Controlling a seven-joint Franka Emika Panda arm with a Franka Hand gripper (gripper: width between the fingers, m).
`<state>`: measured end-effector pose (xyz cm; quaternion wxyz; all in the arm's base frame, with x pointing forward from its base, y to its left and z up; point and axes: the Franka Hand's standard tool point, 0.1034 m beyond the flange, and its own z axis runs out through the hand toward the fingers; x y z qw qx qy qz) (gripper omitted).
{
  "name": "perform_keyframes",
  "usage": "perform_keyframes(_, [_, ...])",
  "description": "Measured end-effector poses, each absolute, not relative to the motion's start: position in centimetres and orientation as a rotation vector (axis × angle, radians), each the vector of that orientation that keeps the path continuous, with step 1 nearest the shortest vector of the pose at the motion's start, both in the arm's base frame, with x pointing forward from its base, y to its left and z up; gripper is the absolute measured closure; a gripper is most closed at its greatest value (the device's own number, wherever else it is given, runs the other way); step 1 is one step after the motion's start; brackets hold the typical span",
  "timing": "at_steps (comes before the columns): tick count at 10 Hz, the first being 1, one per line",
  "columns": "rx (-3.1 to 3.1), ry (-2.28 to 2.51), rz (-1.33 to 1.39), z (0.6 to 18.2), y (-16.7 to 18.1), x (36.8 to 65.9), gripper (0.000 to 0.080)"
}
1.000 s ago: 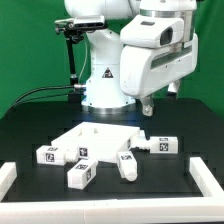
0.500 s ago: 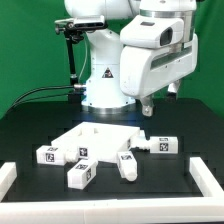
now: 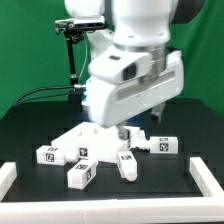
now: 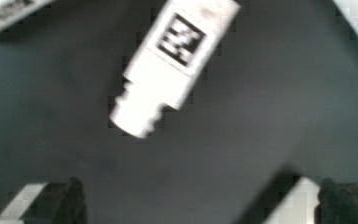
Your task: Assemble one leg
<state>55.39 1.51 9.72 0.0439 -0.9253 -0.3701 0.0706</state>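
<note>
Several white stubby legs with black-and-white tags lie on the black table: one at the exterior view's left (image 3: 48, 153), one in front (image 3: 82, 172), one in the middle (image 3: 127, 163) and one at the right (image 3: 165, 146). The flat white panel (image 3: 92, 138) lies behind them. My gripper (image 3: 128, 131) hangs low over the panel's right edge, its fingers showing below the arm's white body. In the wrist view one leg (image 4: 172, 60) lies tilted on the table, ahead of the open, empty gripper (image 4: 197, 205). Its fingers (image 4: 51, 200) do not touch the leg.
White rails edge the table at the exterior view's left (image 3: 8, 175) and right (image 3: 206, 172). The robot base (image 3: 100, 95) stands behind the parts, with a black stand and cable (image 3: 72, 60) at its left. Other white parts (image 4: 5, 14) show at the wrist view's corners.
The arm has swung down and toward the exterior view's left, now low over the panel and legs. The parts on the table have not moved.
</note>
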Motion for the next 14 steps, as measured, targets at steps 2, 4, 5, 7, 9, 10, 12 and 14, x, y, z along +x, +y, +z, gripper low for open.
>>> perform_keyframes(2, [-2.836,-1.116,0.212,9.7,1.5,55.5,0.015])
perform_keyframes(4, [-2.848,-1.074,0.211,9.4,1.3,55.4,0.015])
perform_keyframes(5, [-2.875,-0.967,0.23,7.9,0.5,54.7,0.015])
perform_keyframes(7, [-2.907,-0.82,0.285,5.1,0.6,53.7,0.015])
perform_keyframes(9, [-2.903,-0.792,0.301,2.7,0.9,53.2,0.015])
perform_keyframes(10, [-2.91,-0.792,0.28,1.8,0.8,53.3,0.015])
perform_keyframes(12, [-2.912,-0.795,0.273,0.9,0.9,53.2,0.015])
perform_keyframes(14, [-2.915,-0.798,0.263,0.8,1.0,53.3,0.0177])
